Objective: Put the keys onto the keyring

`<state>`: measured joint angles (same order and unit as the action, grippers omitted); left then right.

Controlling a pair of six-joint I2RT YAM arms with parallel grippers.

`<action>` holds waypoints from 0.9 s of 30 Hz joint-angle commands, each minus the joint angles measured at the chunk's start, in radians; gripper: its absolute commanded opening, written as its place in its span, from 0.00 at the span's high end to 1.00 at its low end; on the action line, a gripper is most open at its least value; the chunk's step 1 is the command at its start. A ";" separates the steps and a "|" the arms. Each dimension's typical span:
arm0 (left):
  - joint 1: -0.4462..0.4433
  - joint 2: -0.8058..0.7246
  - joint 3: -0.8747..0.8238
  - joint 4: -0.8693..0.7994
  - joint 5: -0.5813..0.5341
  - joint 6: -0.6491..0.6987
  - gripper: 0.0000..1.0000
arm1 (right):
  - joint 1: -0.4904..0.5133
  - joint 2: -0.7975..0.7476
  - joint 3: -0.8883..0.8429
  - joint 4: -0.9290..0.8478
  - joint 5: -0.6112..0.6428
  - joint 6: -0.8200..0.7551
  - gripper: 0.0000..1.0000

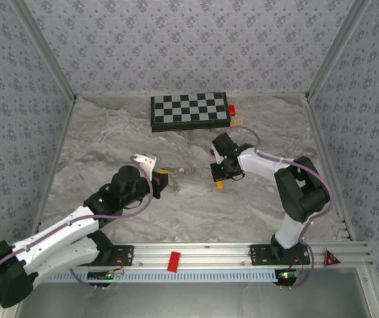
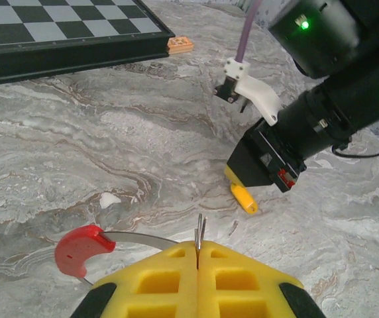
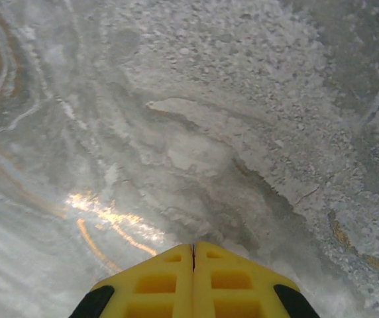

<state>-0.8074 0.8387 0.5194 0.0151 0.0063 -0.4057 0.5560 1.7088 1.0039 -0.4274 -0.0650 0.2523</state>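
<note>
One key is seen on the worktop at the tips of the right fingers, clenched on nothing. The keyring is pinched between the left fingers. The tiny key could be nudged away, or the thin loop twisted, by a misaligned regrasp.

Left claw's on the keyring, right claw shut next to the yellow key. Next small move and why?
Probably open the right claw and settle it around the key. Its fingers meet with nothing visible between them, while the key seems to lie on the table just off their tips. The left claw already pinches the keyring, so it can wait.
</note>
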 commanded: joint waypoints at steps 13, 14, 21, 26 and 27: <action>-0.008 0.006 0.092 -0.043 -0.025 -0.035 1.00 | 0.042 -0.166 -0.306 0.619 0.161 0.069 1.00; -0.009 0.012 0.097 -0.045 -0.025 -0.035 1.00 | 0.042 -0.167 -0.324 0.652 0.167 0.069 1.00; -0.008 0.037 0.120 -0.058 -0.022 -0.030 1.00 | 0.067 -0.149 -0.429 0.886 0.249 0.042 1.00; -0.009 0.051 0.129 -0.061 -0.022 -0.030 1.00 | 0.080 -0.107 -0.476 1.040 0.268 0.026 1.00; -0.009 0.055 0.132 -0.063 -0.022 -0.028 1.00 | 0.084 -0.095 -0.481 1.067 0.276 0.022 1.00</action>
<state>-0.8082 0.8890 0.6041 -0.0505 -0.0093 -0.4316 0.6277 1.5818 0.5438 0.4942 0.1593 0.2970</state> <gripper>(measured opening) 0.060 0.045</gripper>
